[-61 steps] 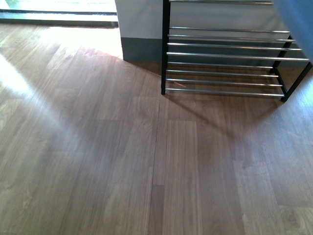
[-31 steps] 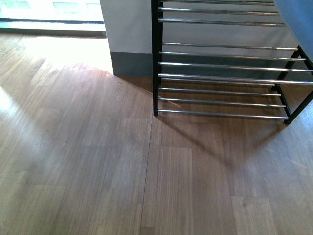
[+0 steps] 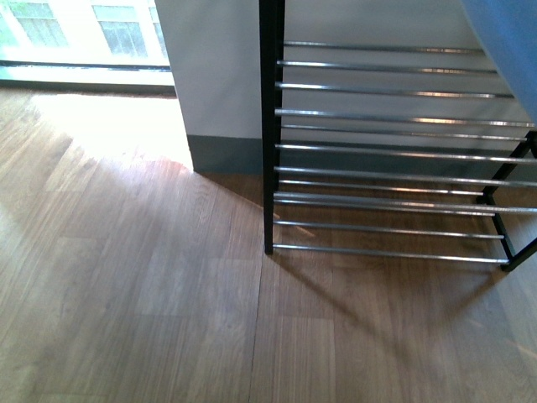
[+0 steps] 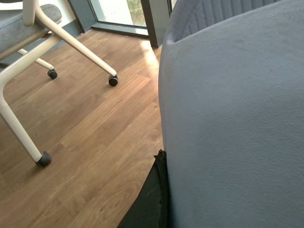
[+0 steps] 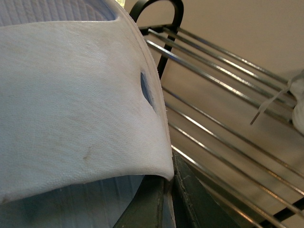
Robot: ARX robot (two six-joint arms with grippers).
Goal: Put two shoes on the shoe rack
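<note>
The shoe rack [image 3: 394,172], black frame with silver rods, stands against the wall at the right of the front view. A pale blue slide sandal [image 3: 503,38] shows at the top right corner there. In the left wrist view a pale blue slide sandal [image 4: 232,118] fills the right half of the frame, and my left gripper's dark finger [image 4: 149,199] is pressed against it, shut on it. In the right wrist view my right gripper [image 5: 161,199] is shut on the strap of a pale blue slide sandal [image 5: 76,109], held beside the rack's rods [image 5: 223,123]. A white lace and part of a sneaker [image 5: 297,102] lie on the rack.
Wooden floor [image 3: 126,285] spreads in front of the rack. A white wall corner with grey skirting [image 3: 222,126] stands left of the rack, with a bright window [image 3: 75,34] beyond. A white office chair's wheeled legs [image 4: 42,71] show in the left wrist view.
The rack has grown larger and moved lower in the front view, so the view has come closer to it. The blue sandal stays at the top right corner.
</note>
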